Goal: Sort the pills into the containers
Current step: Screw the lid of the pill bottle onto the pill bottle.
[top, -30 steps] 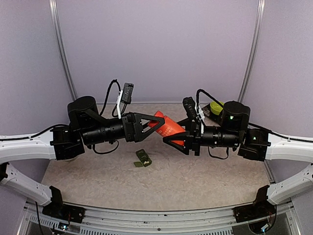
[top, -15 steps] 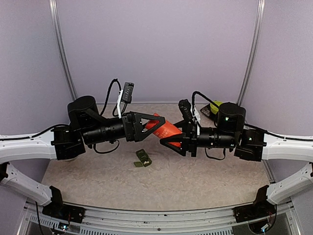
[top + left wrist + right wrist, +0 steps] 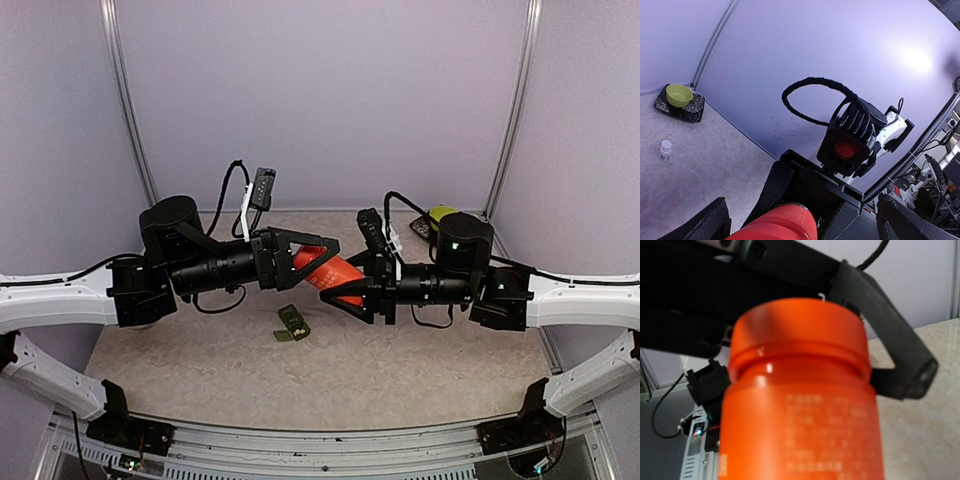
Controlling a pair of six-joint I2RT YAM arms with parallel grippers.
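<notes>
A: The right end effector (image 3: 345, 288) was clenched on the body of the orange bottle (image 3: 342, 270). It held the bottle in the air above the middle of the tabletop (image 3: 420, 370), with the cap (image 3: 797, 335) pointed across at its partner.

B: And the left end effector (image 3: 318, 262) was spread wide, released, with a finger (image 3: 885, 325) on either side of that cap but no pinch. From the right wrist view there was daylight between finger and cap.

A: What step would you call it?

B: Opening the bottle, by the look of it. A few small pale pills were visible in one of the containers (image 3: 292, 323).

A: Where were those sitting?

B: Down on the tabletop, below the two end effectors and a little to the near-left, well apart from the bottle. One had its lid up.

A: And the yellow-green bowl (image 3: 679, 95)?

B: It sat in the far-right corner on its dark tray (image 3: 692, 107), with a small white vial (image 3: 665, 150) near it. Neither was in play.

A: Next move?

B: The left needed to close squarely on the cap and twist while the right held firm. A crooked bite could slip on that smooth rim, or tilt the bottle and spill.
</notes>
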